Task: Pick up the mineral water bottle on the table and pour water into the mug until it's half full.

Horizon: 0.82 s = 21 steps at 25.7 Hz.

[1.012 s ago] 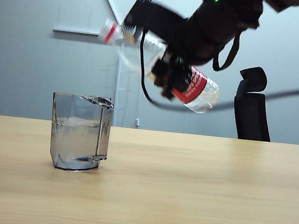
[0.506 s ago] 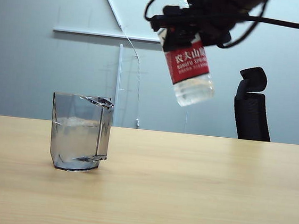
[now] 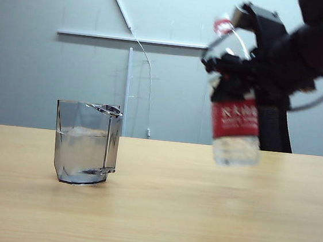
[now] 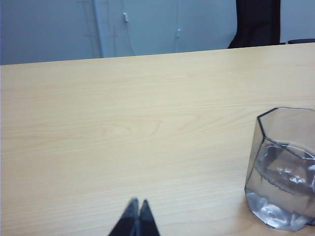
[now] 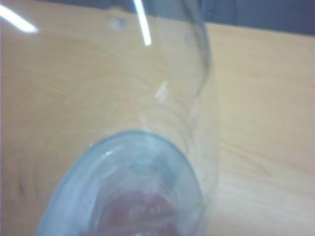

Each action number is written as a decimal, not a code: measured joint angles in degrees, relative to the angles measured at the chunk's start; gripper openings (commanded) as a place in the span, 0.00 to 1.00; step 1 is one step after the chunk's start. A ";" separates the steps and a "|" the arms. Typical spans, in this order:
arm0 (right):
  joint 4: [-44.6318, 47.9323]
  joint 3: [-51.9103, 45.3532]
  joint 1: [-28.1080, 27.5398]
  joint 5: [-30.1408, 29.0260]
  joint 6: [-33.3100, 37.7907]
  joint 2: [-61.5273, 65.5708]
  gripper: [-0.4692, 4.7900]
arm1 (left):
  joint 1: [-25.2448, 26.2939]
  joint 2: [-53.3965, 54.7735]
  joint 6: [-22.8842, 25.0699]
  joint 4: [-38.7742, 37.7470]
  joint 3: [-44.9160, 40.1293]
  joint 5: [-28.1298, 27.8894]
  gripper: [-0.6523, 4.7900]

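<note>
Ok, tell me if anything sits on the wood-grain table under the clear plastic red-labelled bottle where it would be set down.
Nothing visible does. The right gripper holds the clear plastic red-labelled bottle upright over bare wood-grain table; the smoky-grey faceted mug stands well aside.

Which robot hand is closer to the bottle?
The right. The right gripper is clamped around the bottle, holding it upright above the table. The left gripper is shut, low over the table near the mug, away from the bottle.

upright bottle (image 3: 234, 129) in right gripper (image 3: 234, 85)
</note>
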 measured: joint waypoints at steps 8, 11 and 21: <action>9.68 -8.66 -1.22 0.02 3.04 0.00 0.49 | 0.00 0.00 0.00 0.00 0.00 0.02 0.12; 14.40 -10.84 -1.25 0.02 3.72 0.76 0.49 | 0.00 0.00 0.00 0.00 0.00 0.02 0.12; 19.12 -11.98 -1.25 -3.15 4.37 2.62 0.58 | 0.00 0.00 0.00 0.00 0.00 0.02 0.12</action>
